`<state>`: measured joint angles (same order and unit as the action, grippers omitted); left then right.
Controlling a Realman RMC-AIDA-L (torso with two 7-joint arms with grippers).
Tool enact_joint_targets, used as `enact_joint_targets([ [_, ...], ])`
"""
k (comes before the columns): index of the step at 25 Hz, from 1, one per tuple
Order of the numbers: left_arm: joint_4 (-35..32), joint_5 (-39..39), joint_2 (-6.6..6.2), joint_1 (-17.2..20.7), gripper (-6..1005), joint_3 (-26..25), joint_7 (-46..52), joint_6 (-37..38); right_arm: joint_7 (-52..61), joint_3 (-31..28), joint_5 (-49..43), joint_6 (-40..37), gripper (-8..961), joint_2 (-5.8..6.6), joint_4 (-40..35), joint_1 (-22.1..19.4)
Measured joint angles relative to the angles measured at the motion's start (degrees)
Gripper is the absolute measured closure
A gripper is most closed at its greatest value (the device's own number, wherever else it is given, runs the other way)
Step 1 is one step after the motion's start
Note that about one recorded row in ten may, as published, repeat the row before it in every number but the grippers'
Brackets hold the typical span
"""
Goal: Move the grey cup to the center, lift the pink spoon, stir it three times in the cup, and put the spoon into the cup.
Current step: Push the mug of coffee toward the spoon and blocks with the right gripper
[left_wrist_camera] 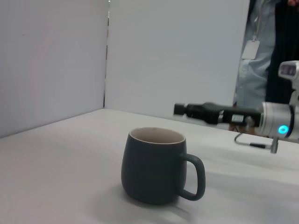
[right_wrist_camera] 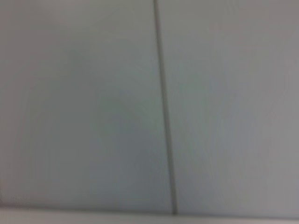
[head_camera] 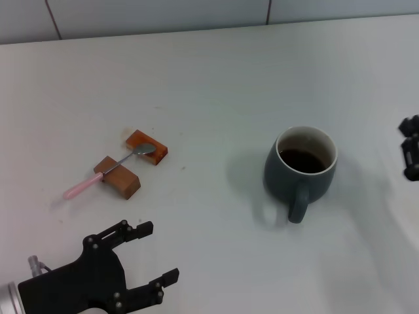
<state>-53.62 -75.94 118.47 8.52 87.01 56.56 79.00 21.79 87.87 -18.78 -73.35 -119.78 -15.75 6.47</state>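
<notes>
The grey cup [head_camera: 301,171] stands upright right of the table's middle, dark liquid inside, its handle turned toward the front edge. It also fills the left wrist view as the grey cup [left_wrist_camera: 152,168]. The pink spoon [head_camera: 108,171] lies at the left across two brown wooden blocks, bowl on the far block and pink handle sticking out to the front left. My left gripper [head_camera: 158,252] hovers open and empty at the front left, below the spoon. My right gripper [head_camera: 410,144] shows at the right edge, apart from the cup, its fingers nearly closed.
Two brown wooden blocks [head_camera: 146,146] [head_camera: 119,176] hold the spoon up. A tiled wall [head_camera: 196,13] runs along the table's back. A person [left_wrist_camera: 254,56] stands behind the table in the left wrist view. The right wrist view shows only wall panels.
</notes>
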Motion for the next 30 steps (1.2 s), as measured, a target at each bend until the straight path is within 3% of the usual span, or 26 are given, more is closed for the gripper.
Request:
enact_joint_targets([
  [12, 0.2, 0.0, 0.16, -0.1, 170, 0.0, 0.0, -0.1, -0.6, 11.1, 0.2, 5.9, 806, -0.01, -1.2, 2.8],
  [30, 0.6, 0.0, 0.18, -0.2, 169, 0.0, -0.2, 0.0, 7.0, 27.4, 0.7, 19.0, 806, -0.10, -13.7, 5.6],
])
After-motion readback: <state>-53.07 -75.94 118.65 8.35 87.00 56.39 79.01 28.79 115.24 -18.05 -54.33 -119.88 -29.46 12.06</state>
